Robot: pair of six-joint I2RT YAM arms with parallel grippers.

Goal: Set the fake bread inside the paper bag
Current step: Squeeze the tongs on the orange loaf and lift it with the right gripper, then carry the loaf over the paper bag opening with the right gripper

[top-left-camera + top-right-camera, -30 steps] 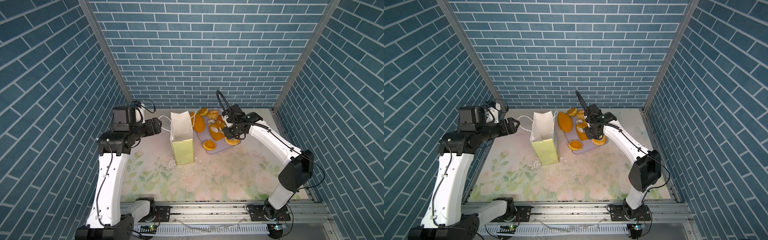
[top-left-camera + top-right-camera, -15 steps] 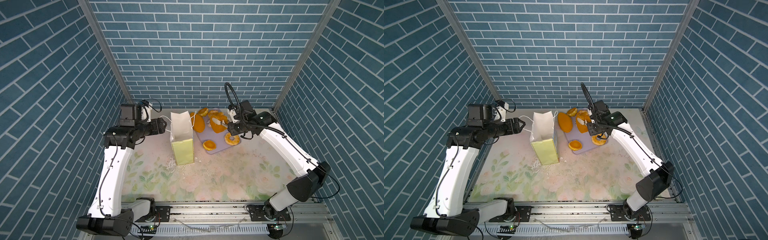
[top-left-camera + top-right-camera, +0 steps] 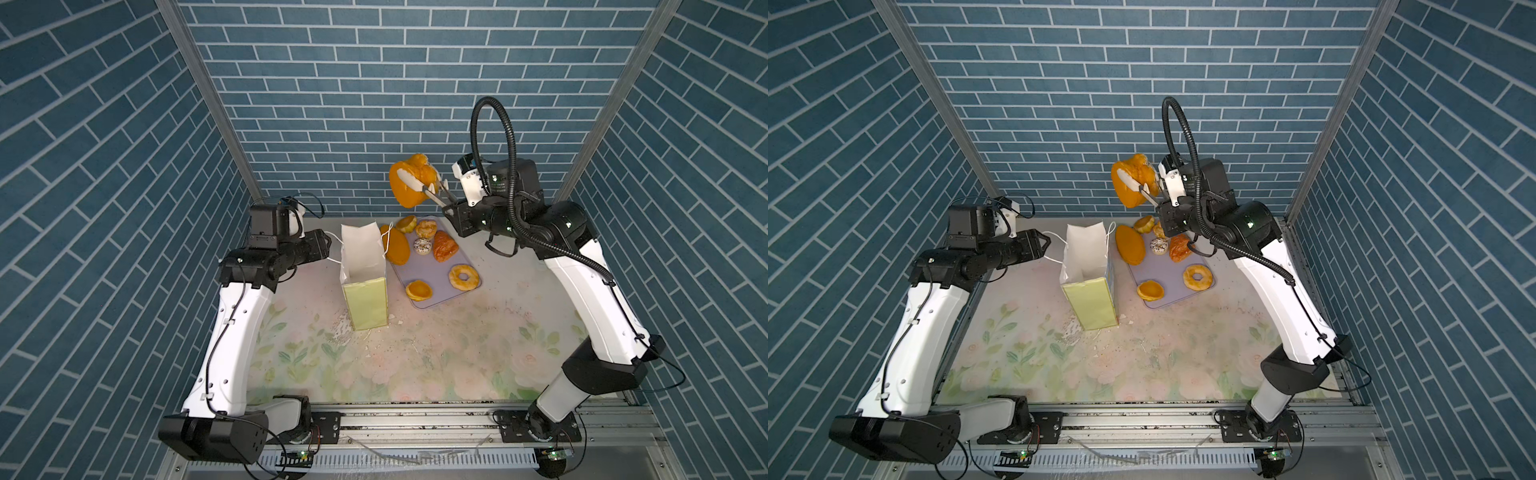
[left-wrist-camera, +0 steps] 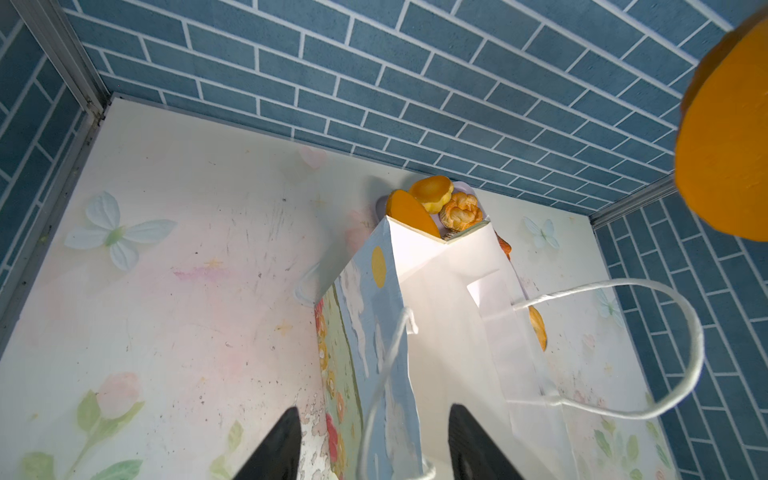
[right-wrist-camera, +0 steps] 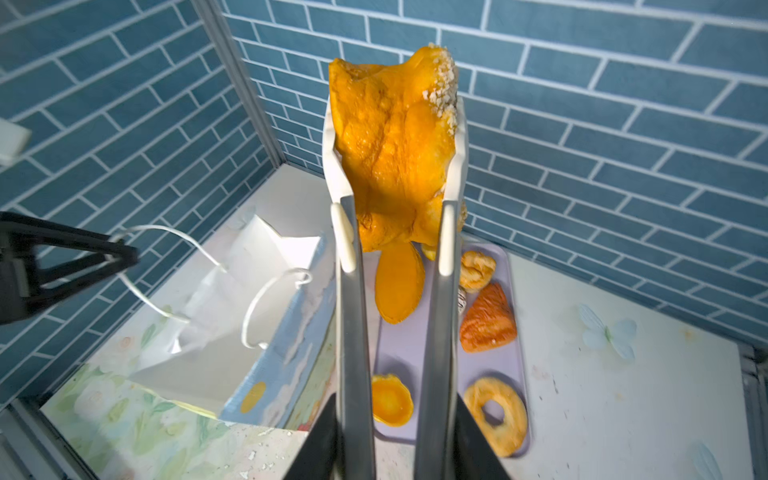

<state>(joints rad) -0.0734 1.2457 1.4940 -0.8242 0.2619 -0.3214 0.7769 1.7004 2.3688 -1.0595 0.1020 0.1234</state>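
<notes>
Right gripper (image 3: 450,207) is clamping tongs (image 3: 432,196) holding a loaf (image 3: 409,185) at upper centre; left gripper (image 4: 370,440) is standing apart around the handle (image 4: 388,370) of the bag (image 3: 365,299).

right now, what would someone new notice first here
The thick orange toy loaf, pinched in white-tipped metal tongs by the right gripper, hangs high in the air near the lavender tray. Beside the tray, the tall paper bag stands open, with the open left gripper close by its top edge.

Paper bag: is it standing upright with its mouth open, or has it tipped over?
Upright and open. In both top views the paper bag stands on its base, white-lined mouth facing up.
</notes>
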